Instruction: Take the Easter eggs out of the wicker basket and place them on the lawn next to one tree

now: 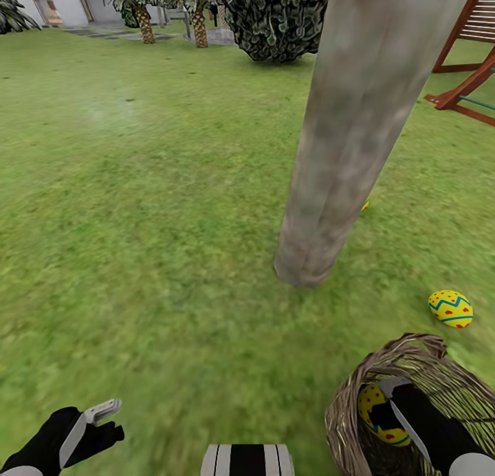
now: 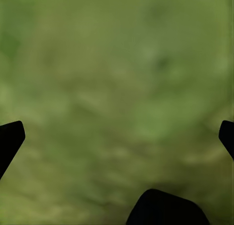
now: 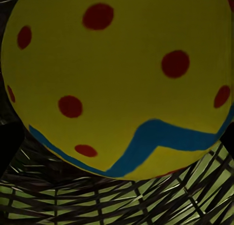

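A thick grey-brown tree (image 1: 350, 132) trunk rises from the lawn (image 1: 151, 208) ahead. One yellow Easter egg (image 1: 450, 308) with teal zigzags lies on the grass to the right of the trunk. A yellow sliver of another egg (image 1: 366, 205) peeks from behind the trunk. The wicker basket (image 1: 412, 349) stands at the lower right with an egg (image 1: 372, 402) inside. My right gripper (image 1: 386, 402) reaches into the basket, its fingers spread wide around that egg (image 3: 117, 78). My left gripper (image 1: 108, 422) hangs open over bare grass (image 2: 117, 88) at the lower left.
A red wooden play frame (image 1: 467, 70) stands at the far right. A round dark bush (image 1: 275, 15) and small palms (image 1: 144, 15) line the back of the lawn beside a paved path. Open grass spreads left of the trunk.
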You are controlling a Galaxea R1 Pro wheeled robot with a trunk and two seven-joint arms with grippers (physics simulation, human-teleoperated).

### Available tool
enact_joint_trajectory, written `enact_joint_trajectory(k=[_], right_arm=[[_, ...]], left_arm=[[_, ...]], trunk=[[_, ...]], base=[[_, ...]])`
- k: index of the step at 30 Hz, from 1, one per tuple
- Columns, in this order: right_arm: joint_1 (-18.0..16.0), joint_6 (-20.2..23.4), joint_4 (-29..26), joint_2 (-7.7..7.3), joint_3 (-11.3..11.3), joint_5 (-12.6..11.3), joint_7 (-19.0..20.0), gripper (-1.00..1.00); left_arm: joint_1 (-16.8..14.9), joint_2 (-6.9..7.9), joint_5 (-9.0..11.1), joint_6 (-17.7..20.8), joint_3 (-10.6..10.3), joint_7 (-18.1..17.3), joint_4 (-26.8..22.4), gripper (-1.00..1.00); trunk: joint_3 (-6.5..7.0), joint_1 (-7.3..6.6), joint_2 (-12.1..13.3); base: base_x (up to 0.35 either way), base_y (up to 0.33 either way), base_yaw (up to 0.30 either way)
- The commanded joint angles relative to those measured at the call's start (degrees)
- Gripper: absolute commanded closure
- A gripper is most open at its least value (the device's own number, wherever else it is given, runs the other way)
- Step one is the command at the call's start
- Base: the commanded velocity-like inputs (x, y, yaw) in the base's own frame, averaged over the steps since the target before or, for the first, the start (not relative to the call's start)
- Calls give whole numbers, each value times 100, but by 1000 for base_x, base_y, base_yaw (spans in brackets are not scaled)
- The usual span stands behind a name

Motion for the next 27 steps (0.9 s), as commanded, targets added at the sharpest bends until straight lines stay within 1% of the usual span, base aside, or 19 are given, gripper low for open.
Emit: enact_joint_trajectory(k=[1, 4, 5, 27], right_arm=[[-3, 24, -12, -11, 27, -38, -4, -100], [-3, 22, -15, -19, 25, -38, -4, -100], [-3, 12, -20, -30, 25, -38, -5, 100], [-3, 13, -10, -26, 60, -38, -12, 100]], left_arm=[[-2, -7, 36, 33, 20, 2, -7, -100], [0, -11, 36, 33, 20, 2, -7, -100], [1, -12, 36, 33, 20, 2, -4, -100], [0, -13, 36, 33, 18, 3, -7, -100]], trunk=[[-4, -1, -2], [-4, -1, -2], [-4, -1, -2], [-4, -1, -2]], base=[[0, 0, 0], [0, 0, 0], [0, 0, 0], [0, 0, 0]])
